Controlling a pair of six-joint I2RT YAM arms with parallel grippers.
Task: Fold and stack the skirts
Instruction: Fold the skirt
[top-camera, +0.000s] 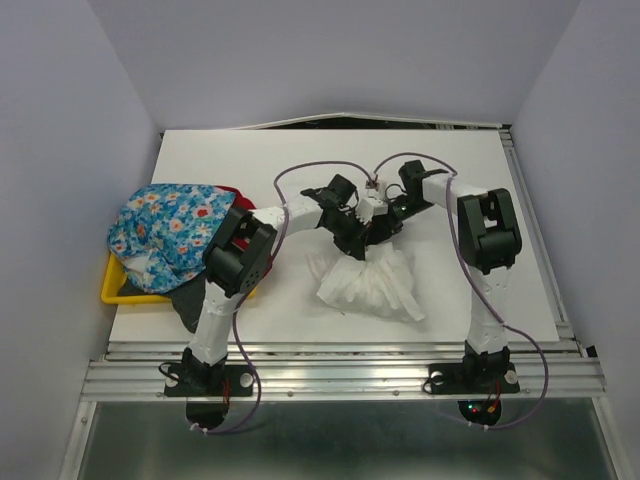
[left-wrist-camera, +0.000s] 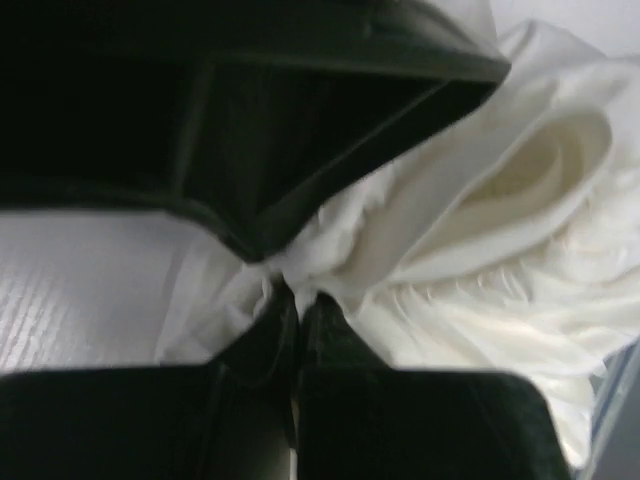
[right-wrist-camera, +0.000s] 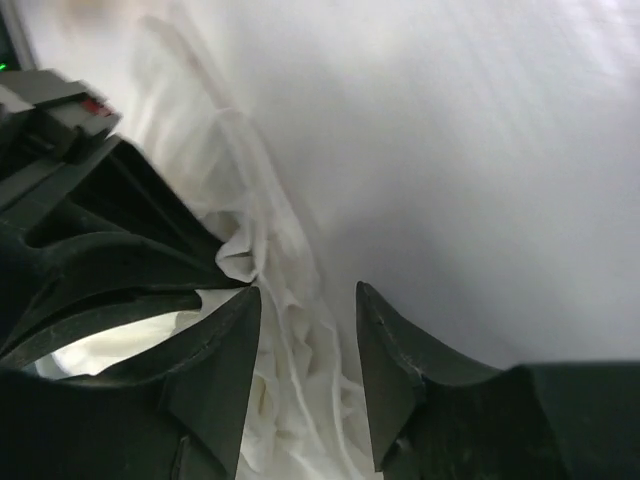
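The thin white skirt is bunched at the table's middle, its top drawn up to both grippers. My left gripper is shut on a pinch of its cloth, and folds of the white skirt spread out to the right. My right gripper stands open just beside it, the white skirt lying loose between its fingers. The blue flower-print skirt is heaped on the left, with a red skirt showing behind it and a dark grey one under its near edge.
A yellow tray under the heap of skirts sits at the table's left edge. The white table runs to walls at the back and both sides. A metal rail borders the near edge.
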